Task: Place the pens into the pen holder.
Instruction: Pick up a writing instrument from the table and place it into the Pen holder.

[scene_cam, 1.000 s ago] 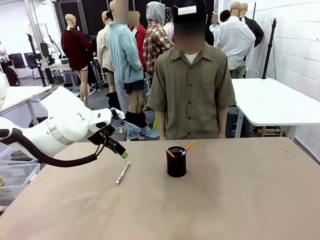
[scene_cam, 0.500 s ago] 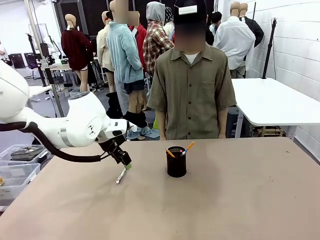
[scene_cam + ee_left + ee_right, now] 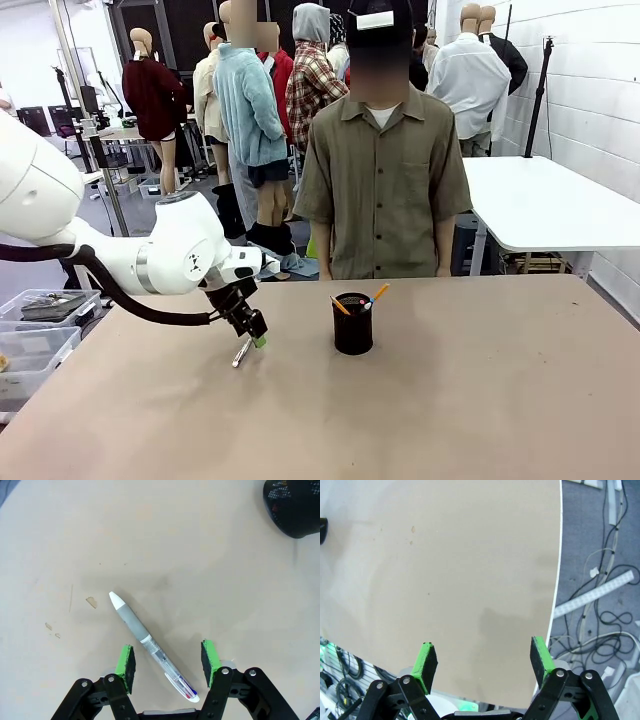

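A white-silver pen point(image 3: 241, 353) lies on the tan table, left of the black mesh pen holder point(image 3: 352, 326). In the holder stand an orange pencil-like pen point(image 3: 378, 293) and another slim stick point(image 3: 340, 305). My left gripper point(image 3: 256, 338) hangs open just above the lying pen. In the left wrist view the white-silver pen point(image 3: 148, 644) runs diagonally between the green pads point(image 3: 124, 663), apart from both, and the pen holder point(image 3: 294, 506) sits at the top right. My right gripper point(image 3: 483, 661) is open over bare table.
A person stands behind the far edge of the table point(image 3: 480, 400), hands out of sight. The right wrist view has the table edge point(image 3: 555, 595) with cables on the floor point(image 3: 600, 605) beyond it. A white table point(image 3: 560, 205) stands at the back right.
My left arm has swung forward and down, bringing its open gripper from up left of the white-silver pen to just over it. The pen and holder have not moved.
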